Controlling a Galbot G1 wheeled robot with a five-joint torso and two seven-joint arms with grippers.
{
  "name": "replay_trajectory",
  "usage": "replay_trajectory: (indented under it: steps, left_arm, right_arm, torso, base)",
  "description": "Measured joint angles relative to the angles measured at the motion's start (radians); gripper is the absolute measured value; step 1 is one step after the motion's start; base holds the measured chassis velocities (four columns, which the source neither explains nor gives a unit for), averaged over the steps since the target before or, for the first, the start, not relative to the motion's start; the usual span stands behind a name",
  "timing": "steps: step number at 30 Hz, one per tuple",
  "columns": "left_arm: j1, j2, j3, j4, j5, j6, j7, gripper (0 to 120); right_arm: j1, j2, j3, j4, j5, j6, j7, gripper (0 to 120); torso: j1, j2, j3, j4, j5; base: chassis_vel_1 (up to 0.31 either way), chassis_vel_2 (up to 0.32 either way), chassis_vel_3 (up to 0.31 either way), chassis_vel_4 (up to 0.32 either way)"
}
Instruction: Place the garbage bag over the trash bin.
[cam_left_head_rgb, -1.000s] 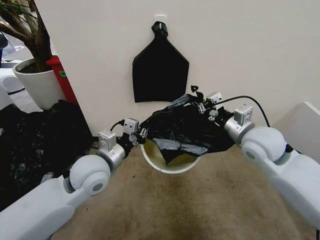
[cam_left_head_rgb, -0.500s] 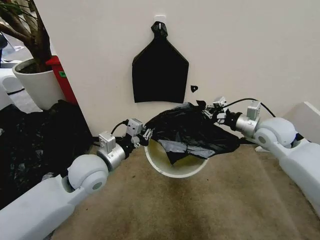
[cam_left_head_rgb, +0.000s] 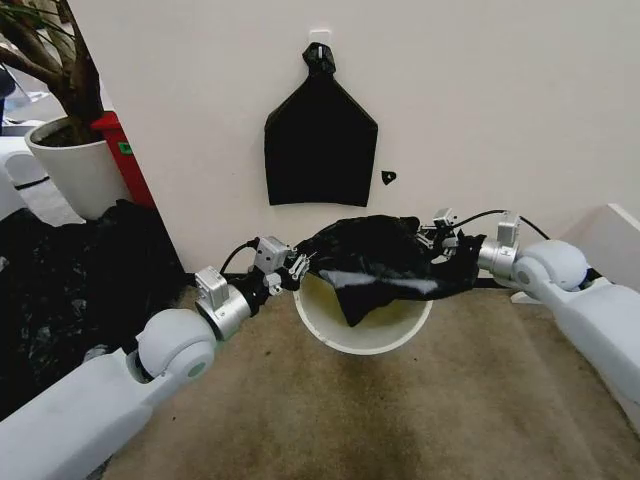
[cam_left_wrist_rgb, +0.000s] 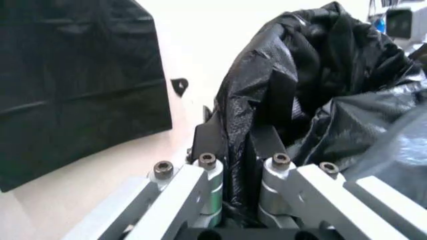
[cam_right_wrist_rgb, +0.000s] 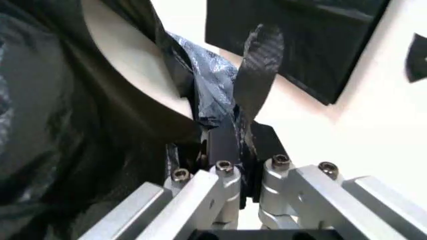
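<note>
The cream-white trash bin (cam_left_head_rgb: 365, 332) stands on the carpet by the wall. The glossy black garbage bag (cam_left_head_rgb: 385, 258) is stretched across its far rim, and a flap hangs into the opening. My left gripper (cam_left_head_rgb: 298, 268) is shut on the bag's left edge, at the bin's left rim. At the bag's right edge, over the right rim, my right gripper (cam_left_head_rgb: 432, 240) is shut on the plastic. In the left wrist view the gripper (cam_left_wrist_rgb: 243, 150) pinches the wrinkled bag (cam_left_wrist_rgb: 313, 75). In the right wrist view the gripper (cam_right_wrist_rgb: 230, 145) holds a fold of bag (cam_right_wrist_rgb: 203, 80) beside the bin's rim (cam_right_wrist_rgb: 127, 65).
A flat black bundle (cam_left_head_rgb: 320, 140) hangs on the wall above the bin. At the left lies a big heap of black plastic (cam_left_head_rgb: 70, 290); behind it stand a white plant pot (cam_left_head_rgb: 70, 165) and a red object (cam_left_head_rgb: 125, 155). A pale box edge (cam_left_head_rgb: 612, 235) is at the right.
Both grippers have moved right with the bag, the right one farthest and a little lower. The bag is lower over the bin. The bin sits slightly further right and shows more of its opening.
</note>
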Motion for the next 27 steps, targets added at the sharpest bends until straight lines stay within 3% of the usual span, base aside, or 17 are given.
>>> replay_trajectory:
  steps: [4,13,17,20,22,23,27]
  left_arm:
    - [0.007,-0.005,-0.002,0.007,-0.015,-0.004,-0.019,4]
    - [0.024,-0.034,-0.034,0.065,-0.124,0.002,-0.087,4]
    - [0.030,-0.044,-0.031,0.084,-0.132,0.001,-0.104,4]
    - [0.031,-0.059,-0.021,0.100,-0.118,-0.006,-0.152,4]
    - [0.031,-0.064,-0.018,0.108,-0.095,-0.015,-0.175,4]
    - [0.031,-0.064,-0.018,0.108,-0.095,-0.015,-0.175,4]
    - [0.050,-0.055,-0.034,0.111,-0.060,-0.030,-0.180,4]
  right_arm:
    - [-0.007,-0.005,0.007,-0.001,0.021,0.012,0.008,0]
    - [-0.088,-0.069,0.129,0.036,0.185,-0.006,0.057,34]
    - [-0.115,-0.091,0.164,0.072,0.293,-0.035,0.176,48]
    - [-0.138,-0.104,0.202,0.160,0.445,-0.095,0.402,60]
    - [-0.139,-0.109,0.228,0.253,0.605,-0.182,0.624,70]
    - [-0.139,-0.109,0.228,0.253,0.605,-0.182,0.624,70]
    - [-0.121,-0.116,0.249,0.391,0.886,-0.317,0.883,85]
  torso:
    - [0.000,0.000,0.000,0.0001,-0.0001]
    - [0.000,0.000,0.000,-0.0004,0.0000]
    - [0.000,0.000,0.000,-0.0002,-0.0002]
    - [0.000,0.000,0.000,-0.0003,-0.0002]
    - [0.000,0.000,0.000,-0.0003,-0.0003]
    - [0.000,0.000,0.000,-0.0003,-0.0003]
    - [0.000,0.000,0.000,0.0003,-0.0005]
  base:
    - [0.000,0.000,0.000,0.000]
    - [0.000,0.000,0.000,0.000]
    - [0.000,0.000,0.000,0.000]
    - [0.000,0.000,0.000,0.000]
    - [0.000,0.000,0.000,0.000]
    - [0.000,0.000,0.000,0.000]
    - [0.000,0.000,0.000,0.000]
